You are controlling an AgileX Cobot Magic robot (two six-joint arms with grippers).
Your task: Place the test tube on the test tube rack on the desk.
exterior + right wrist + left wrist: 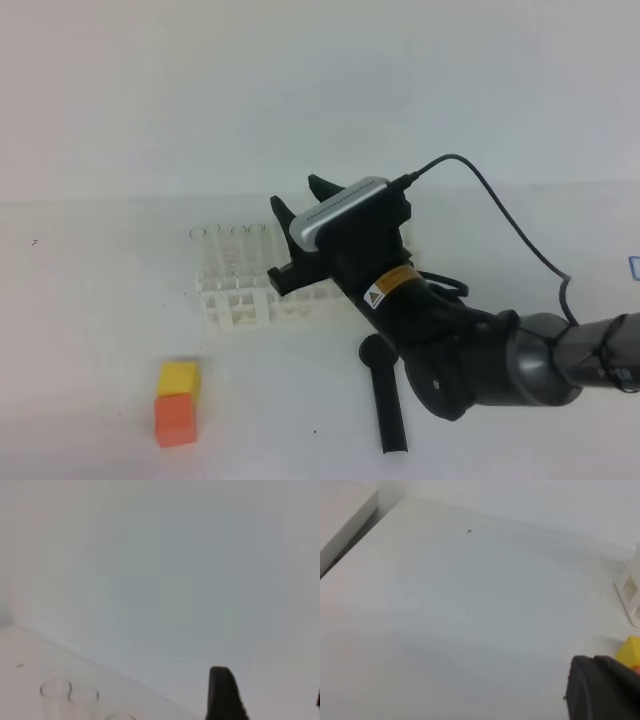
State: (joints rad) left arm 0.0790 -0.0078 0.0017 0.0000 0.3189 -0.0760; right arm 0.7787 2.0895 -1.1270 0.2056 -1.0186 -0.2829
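The white test tube rack [235,308] stands on the desk [90,330] at the middle. Several clear test tubes [240,245] stand upright in its left end. Their rims [55,687] show low in the right wrist view. My right gripper [300,198] hovers just above and right of those tubes. It is open, with one black finger [225,697] showing and nothing between the fingers. Of my left gripper only a dark part [600,687] shows, low over the bare desk, holding nothing that I can see. The rack's corner [630,590] is at that view's right edge.
A black round-headed tool [385,395] lies on the desk in front of the rack, under my right arm. A yellow block [179,378] and an orange block [175,418] sit together at the front left. A cable [500,210] loops off the right wrist camera.
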